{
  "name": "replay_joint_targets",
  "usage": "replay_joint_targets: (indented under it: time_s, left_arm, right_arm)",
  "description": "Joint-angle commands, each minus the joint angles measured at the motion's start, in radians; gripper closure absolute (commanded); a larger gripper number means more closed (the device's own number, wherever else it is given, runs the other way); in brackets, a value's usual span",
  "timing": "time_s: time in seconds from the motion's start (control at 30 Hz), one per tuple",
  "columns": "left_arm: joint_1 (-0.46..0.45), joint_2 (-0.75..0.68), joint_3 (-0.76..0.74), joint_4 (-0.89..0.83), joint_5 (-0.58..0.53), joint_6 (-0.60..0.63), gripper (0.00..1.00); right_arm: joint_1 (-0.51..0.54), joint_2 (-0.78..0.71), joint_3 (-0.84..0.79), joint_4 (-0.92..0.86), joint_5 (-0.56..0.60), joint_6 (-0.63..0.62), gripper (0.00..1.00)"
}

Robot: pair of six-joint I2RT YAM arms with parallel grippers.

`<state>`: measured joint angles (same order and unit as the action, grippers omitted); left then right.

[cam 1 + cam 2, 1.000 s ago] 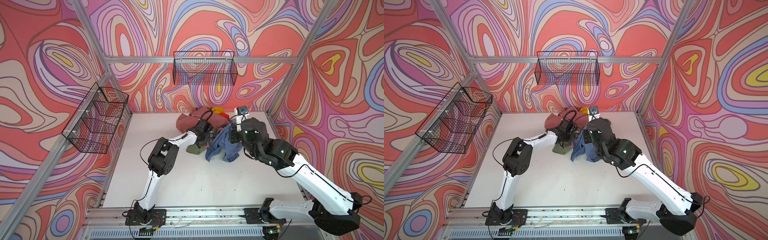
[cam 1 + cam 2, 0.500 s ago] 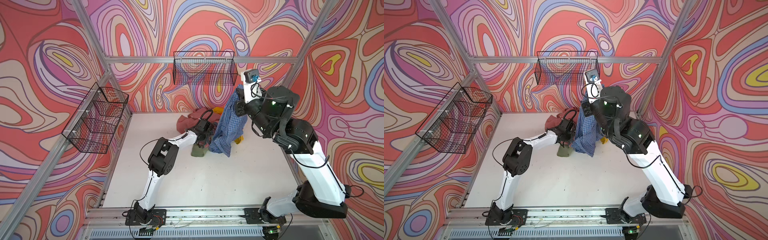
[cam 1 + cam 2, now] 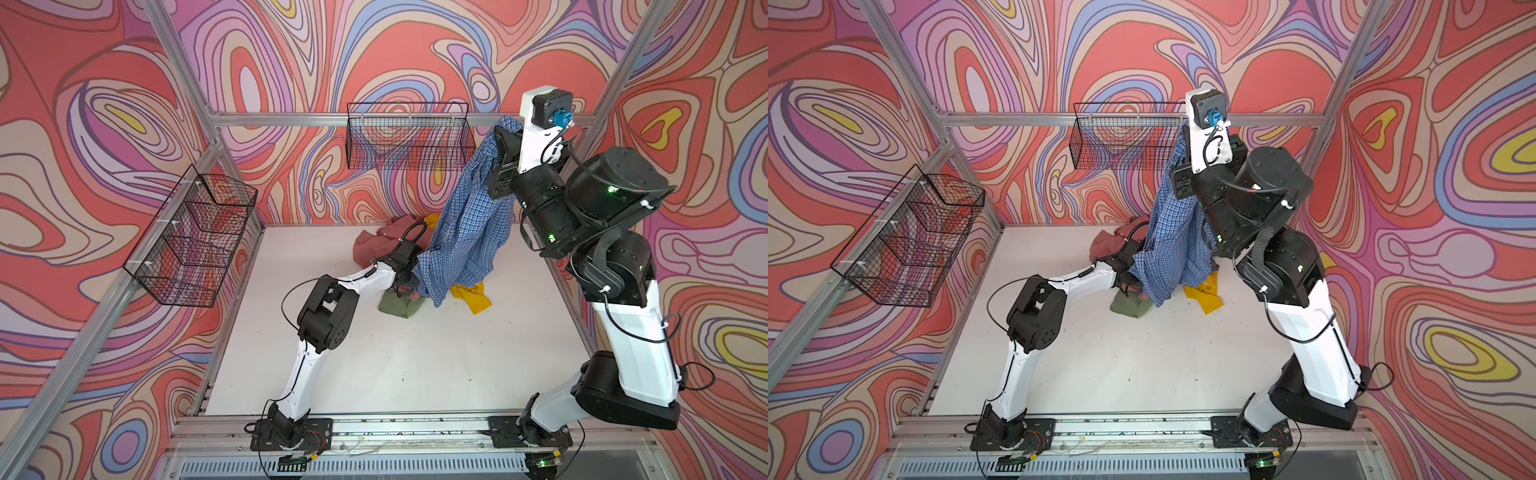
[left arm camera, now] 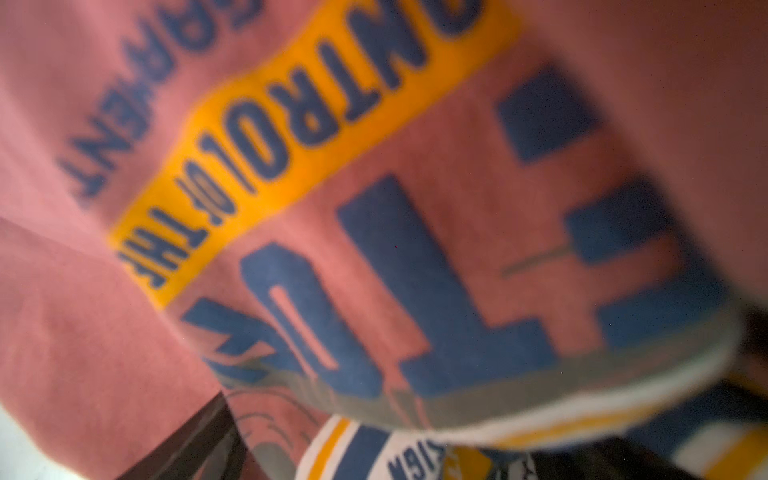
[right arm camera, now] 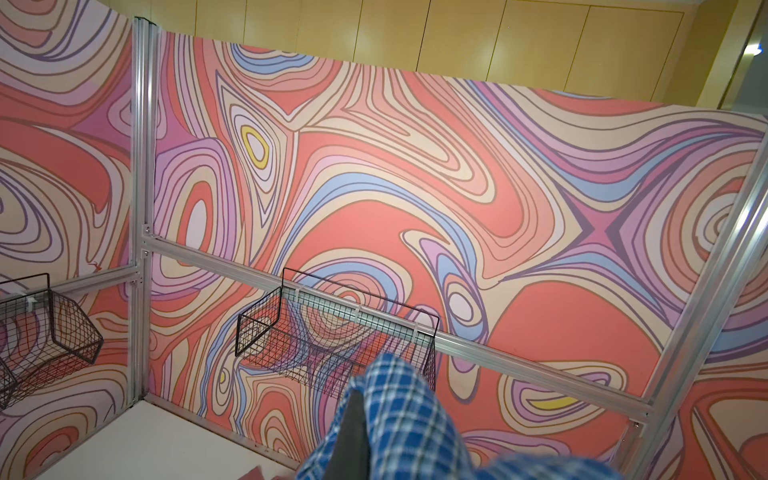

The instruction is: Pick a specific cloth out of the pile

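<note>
Right hand (image 3: 504,139), high at 1 o'clock, pinches the cloth (image 3: 465,232), which hangs down beside the pile (image 3: 374,245) at 12. Left hand (image 3: 406,279) rests spread on the pile.

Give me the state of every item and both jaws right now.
Checked shirt, lifted, hanging from right jaws.
Right jaws, shut on the shirt's top.
Left jaws, open, against pink T-shirt.
Green garment, lying on table.
Yellow garment, lying on table.
Back basket, empty.
Side basket, empty.
</note>
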<state>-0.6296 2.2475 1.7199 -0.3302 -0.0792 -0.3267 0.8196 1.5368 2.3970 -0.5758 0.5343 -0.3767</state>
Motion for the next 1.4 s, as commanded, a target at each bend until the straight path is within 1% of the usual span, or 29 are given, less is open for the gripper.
replay_joint_targets:
  time_s: [0.0,0.13,0.2,0.23,0.33,0.4,0.53,0.6,0.67,0.73,0.8,0.9,1.03,1.17,1.23,1.37]
  left_arm:
    - [-0.004,-0.06,-0.063,-0.001,-0.023,-0.03,0.0]
    - [-0.004,-0.196,-0.137,0.047,-0.066,-0.074,0.0]
    - [-0.004,-0.28,-0.194,0.059,-0.093,-0.095,0.0]
    - [-0.005,-0.32,-0.228,0.094,-0.107,-0.106,0.0]
    - [-0.004,-0.454,-0.335,0.13,-0.131,-0.128,0.0]
    - [-0.004,-0.536,-0.385,0.124,-0.138,-0.136,0.0]
    - [-0.004,-0.689,-0.492,0.124,-0.138,-0.148,0.0]
    - [-0.005,-0.769,-0.568,0.175,-0.102,-0.135,0.0]
    - [-0.005,-0.844,-0.67,0.29,-0.017,-0.104,0.0]
    - [-0.01,-0.893,-0.753,0.412,0.093,-0.059,0.0]
    - [-0.019,-0.901,-0.78,0.475,0.175,-0.011,0.0]
    - [-0.027,-0.859,-0.76,0.499,0.27,0.054,0.0]
    - [-0.03,-0.77,-0.731,0.549,0.38,0.07,0.0]
    - [-0.036,-0.652,-0.686,0.598,0.45,0.085,0.0]
    - [-0.037,-0.569,-0.626,0.58,0.483,0.083,0.0]
    - [-0.05,-0.465,-0.559,0.613,0.483,0.078,0.0]
  right_arm:
    - [0.004,-0.02,-0.054,0.09,-0.002,0.037,1.0]
    - [0.0,-0.015,-0.15,0.094,-0.017,0.087,1.0]
    - [-0.028,-0.002,-0.174,0.057,-0.041,0.136,1.0]
    - [-0.056,0.003,-0.184,0.037,-0.075,0.171,1.0]
    - [-0.187,0.004,-0.259,-0.006,-0.247,0.327,1.0]
    - [-0.227,-0.004,-0.328,0.022,-0.305,0.36,1.0]
    - [-0.29,0.027,-0.374,0.006,-0.431,0.437,1.0]
    - [-0.295,0.033,-0.405,0.026,-0.456,0.452,1.0]
    - [-0.301,0.033,-0.427,0.051,-0.485,0.465,1.0]
    - [-0.313,0.038,-0.432,0.061,-0.51,0.477,1.0]
    - [-0.329,0.042,-0.432,0.061,-0.537,0.489,1.0]
    - [-0.346,0.038,-0.437,0.065,-0.563,0.505,1.0]
    - [-0.37,0.024,-0.447,0.063,-0.58,0.518,1.0]
    - [-0.398,0.012,-0.459,0.064,-0.611,0.534,1.0]
    - [-0.407,0.005,-0.46,0.067,-0.613,0.535,1.0]
    - [-0.421,-0.008,-0.457,0.06,-0.618,0.538,1.0]
